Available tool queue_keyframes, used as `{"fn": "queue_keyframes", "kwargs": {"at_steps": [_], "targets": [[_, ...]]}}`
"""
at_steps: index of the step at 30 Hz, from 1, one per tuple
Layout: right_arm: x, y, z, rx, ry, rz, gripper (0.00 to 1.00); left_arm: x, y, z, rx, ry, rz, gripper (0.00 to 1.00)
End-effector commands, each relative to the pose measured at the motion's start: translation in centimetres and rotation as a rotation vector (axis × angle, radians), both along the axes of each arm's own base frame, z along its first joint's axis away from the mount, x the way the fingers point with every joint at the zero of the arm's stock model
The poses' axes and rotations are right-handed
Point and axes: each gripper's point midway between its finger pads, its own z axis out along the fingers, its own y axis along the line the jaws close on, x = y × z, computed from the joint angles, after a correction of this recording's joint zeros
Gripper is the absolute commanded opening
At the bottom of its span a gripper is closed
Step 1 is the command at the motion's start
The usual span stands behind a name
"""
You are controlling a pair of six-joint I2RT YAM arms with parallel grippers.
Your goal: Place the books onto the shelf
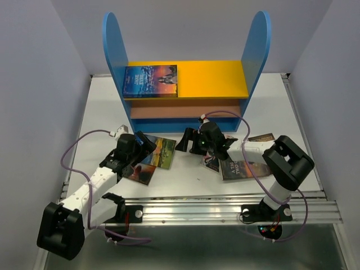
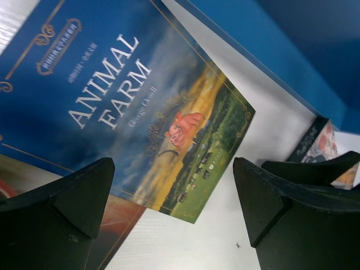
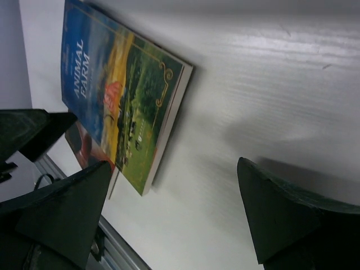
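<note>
The shelf (image 1: pixel 113 56) stands at the back of the table, with one of the books, a dark blue one (image 1: pixel 150 81), lying flat on its yellow top board (image 1: pixel 211 79). The Animal Farm book (image 1: pixel 161 152) (image 2: pixel 129 107) (image 3: pixel 124 107) lies on the table over a reddish book (image 1: pixel 140 173) (image 2: pixel 121 216). More books (image 1: pixel 239 169) lie at the right. My left gripper (image 1: pixel 144 142) (image 2: pixel 173 169) hangs open over Animal Farm's near corner, holding nothing. To the right of that book my right gripper (image 1: pixel 185 140) (image 3: pixel 174 169) is open above bare table.
A pale floral book (image 2: pixel 322 145) shows past the left gripper's right finger, near the shelf's blue bottom board (image 2: pixel 270 62). Another book (image 1: pixel 261 137) lies by the right arm's elbow. A metal rail (image 1: pixel 225 208) runs along the near edge. White walls close in both sides.
</note>
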Motion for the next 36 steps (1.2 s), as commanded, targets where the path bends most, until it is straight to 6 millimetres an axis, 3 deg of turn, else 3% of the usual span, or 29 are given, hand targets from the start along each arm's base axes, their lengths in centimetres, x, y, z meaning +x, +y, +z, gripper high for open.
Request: {"fn": "queue_keyframes", "kwargs": {"at_steps": [1, 14, 23, 36], "targets": [[3.7, 2.3, 3.4, 0.128, -0.097, -0.112, 1.00, 1.8, 1.5, 1.3, 0.041, -0.055, 0.084, 0.99], [3.9, 3.9, -0.6, 0.120, 0.020, -0.126, 1.00, 1.5, 4.0, -1.8, 0.072, 0.015, 0.151, 0.99], [3.8, 4.7, -1.3, 0.163, 0.068, -0.132, 1.00, 1.8, 3.9, -3.6, 0.059, 0.067, 0.140, 0.99], [3.4, 6.0, -1.6, 0.236, 0.098, -0.113, 0.99, 0.4, 3.9, -5.3, 0.055, 0.117, 0.122, 0.99]]}}
